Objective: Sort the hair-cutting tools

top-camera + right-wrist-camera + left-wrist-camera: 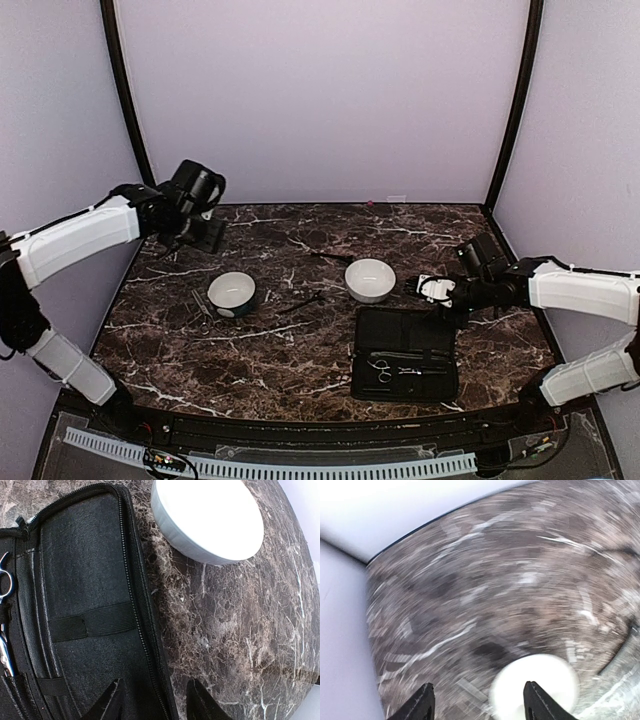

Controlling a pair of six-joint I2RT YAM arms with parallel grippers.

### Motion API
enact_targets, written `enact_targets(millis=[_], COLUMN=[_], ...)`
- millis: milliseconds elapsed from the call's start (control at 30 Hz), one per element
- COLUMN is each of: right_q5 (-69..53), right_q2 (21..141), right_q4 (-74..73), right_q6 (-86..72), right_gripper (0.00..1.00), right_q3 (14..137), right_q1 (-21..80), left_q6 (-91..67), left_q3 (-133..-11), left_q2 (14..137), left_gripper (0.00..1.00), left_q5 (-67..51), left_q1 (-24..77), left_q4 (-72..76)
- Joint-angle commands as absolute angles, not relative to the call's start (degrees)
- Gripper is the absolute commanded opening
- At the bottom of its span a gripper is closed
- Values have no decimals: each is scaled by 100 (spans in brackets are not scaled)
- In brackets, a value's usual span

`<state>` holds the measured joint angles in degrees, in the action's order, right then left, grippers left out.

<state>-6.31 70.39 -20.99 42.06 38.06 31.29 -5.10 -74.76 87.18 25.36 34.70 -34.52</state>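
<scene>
Left gripper [203, 236]: overhead view, lifted above the far-left corner of the table [280, 360]. Right gripper [428, 290]: low, between right bowl [370, 280] and open black case [400, 335]. Scissors [382, 368] lie in the case; a slim dark stick [300, 303] lies between the bowls; metal pieces [203, 305] lie beside left bowl [233, 293].
Left wrist view, blurred: fingers [422, 707] parted, nothing held.
Right wrist view: fingers [112, 702] parted, empty, over the case's zip edge.

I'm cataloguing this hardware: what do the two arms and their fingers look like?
The left arm and right arm have white shells on their long links, with black joints and wrists. A thin dark cable runs along each. The fingers are black, tapering to points.
</scene>
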Motion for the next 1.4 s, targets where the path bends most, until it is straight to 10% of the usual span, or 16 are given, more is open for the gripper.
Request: enact_targets(millis=[0, 433, 1367], right_q5=[-615, -608, -694], right_q2=[6904, 6704, 6784], right_q4=[-1926, -1932, -2028], right_q6=[4169, 4235, 4235], right_gripper=[42, 42, 42], right_q3=[3749, 3662, 3695], right_q1=[3172, 3173, 3173], left_q6=[-1498, -1463, -2118], left_q3=[-6667, -5219, -4174], left_q2=[7598, 8013, 8414], left_gripper=[63, 52, 21], left_q5=[2324, -374, -1319], left_q1=[3093, 1561, 1820], left_q4=[-3881, -3660, -2724])
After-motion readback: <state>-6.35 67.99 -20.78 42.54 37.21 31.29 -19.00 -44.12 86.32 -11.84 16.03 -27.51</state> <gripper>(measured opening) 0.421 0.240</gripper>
